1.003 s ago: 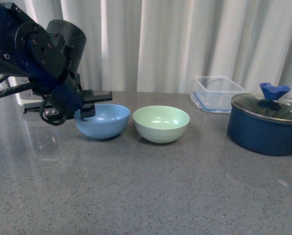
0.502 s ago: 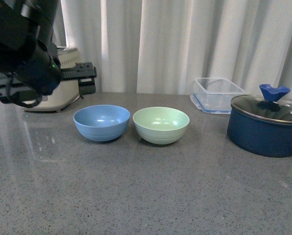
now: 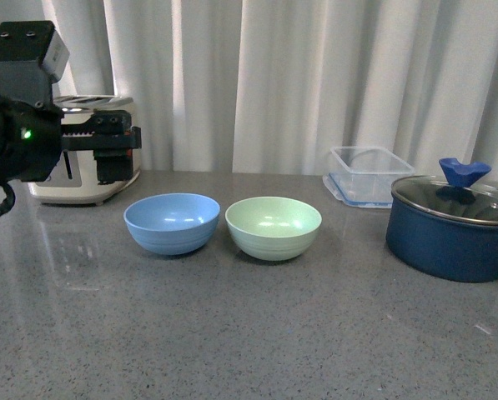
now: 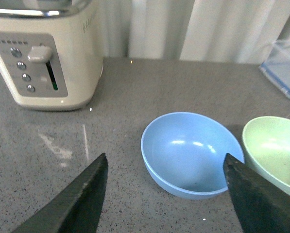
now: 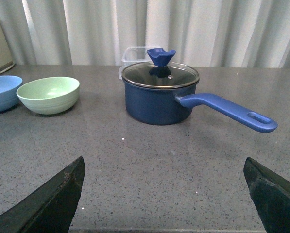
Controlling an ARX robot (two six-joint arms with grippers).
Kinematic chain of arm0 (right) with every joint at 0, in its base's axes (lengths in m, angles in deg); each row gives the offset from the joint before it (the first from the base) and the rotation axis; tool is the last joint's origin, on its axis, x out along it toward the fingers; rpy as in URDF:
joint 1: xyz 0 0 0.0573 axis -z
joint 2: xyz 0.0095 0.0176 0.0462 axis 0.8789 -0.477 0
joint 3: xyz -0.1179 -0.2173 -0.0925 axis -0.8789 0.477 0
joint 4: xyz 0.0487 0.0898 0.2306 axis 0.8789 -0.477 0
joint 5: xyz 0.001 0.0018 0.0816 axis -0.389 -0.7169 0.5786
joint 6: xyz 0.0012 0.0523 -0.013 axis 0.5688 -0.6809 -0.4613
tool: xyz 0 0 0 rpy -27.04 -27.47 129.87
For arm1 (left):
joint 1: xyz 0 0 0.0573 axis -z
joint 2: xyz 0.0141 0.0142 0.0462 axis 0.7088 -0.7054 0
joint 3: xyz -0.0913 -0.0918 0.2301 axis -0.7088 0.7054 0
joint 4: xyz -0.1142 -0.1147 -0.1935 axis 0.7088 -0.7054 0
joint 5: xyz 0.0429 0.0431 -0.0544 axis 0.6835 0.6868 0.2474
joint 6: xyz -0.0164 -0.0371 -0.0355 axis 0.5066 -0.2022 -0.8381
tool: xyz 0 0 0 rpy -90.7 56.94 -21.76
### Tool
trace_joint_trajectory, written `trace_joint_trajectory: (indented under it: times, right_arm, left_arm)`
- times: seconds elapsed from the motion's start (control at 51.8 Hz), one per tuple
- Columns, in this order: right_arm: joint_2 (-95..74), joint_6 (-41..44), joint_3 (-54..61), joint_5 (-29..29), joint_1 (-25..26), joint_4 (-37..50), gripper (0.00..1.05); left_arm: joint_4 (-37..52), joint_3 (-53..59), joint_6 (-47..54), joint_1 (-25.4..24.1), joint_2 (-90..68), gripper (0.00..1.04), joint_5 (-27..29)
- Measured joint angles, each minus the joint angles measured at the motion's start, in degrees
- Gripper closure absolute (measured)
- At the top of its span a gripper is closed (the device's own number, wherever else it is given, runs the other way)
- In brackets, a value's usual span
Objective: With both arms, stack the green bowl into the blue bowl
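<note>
The blue bowl (image 3: 172, 222) and the green bowl (image 3: 274, 227) stand upright side by side on the grey counter, nearly touching. My left gripper (image 3: 115, 150) is open and empty, raised above and left of the blue bowl. In the left wrist view its fingers (image 4: 72, 204) spread wide below the blue bowl (image 4: 191, 153), with the green bowl (image 4: 276, 153) at the edge. My right gripper (image 5: 166, 194) is open and empty, low over bare counter, out of the front view. From there the green bowl (image 5: 48, 94) and blue bowl (image 5: 1, 92) sit far off.
A dark navy pot (image 3: 449, 225) with glass lid stands at the right; its long handle (image 5: 227, 111) points toward my right gripper. A clear plastic container (image 3: 367, 173) sits behind it. A cream toaster (image 3: 77, 150) stands at the back left. White curtains hang behind.
My left arm has lifted off the blue bowl and swung up and left, leaving the bowl on the counter. The toaster now shows behind it. The bowls have not moved.
</note>
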Motion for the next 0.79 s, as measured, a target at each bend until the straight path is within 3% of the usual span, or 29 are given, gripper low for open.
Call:
trace_joint_trajectory:
  times: [0.116,0.386,0.559,0.791]
  right_arm:
    - [0.00,0.00,0.00,0.00,0.00,0.00,0.10]
    - [0.00,0.00,0.00,0.00,0.00,0.00,0.10]
    - [0.00,0.00,0.00,0.00,0.00,0.00,0.10]
    - [0.00,0.00,0.00,0.00,0.00,0.00,0.10]
  left_arm:
    - [10.12,11.17,1.07,-1.44,6.71,0.58,-1.42]
    - [13.92,25.79,1.46,-3.58,15.98,1.02,-3.45]
    - [14.38,33.75,1.81,-6.38,23.71,1.01,-7.19]
    - [12.57,39.43,1.84,-8.02,31.34,1.01,-7.56]
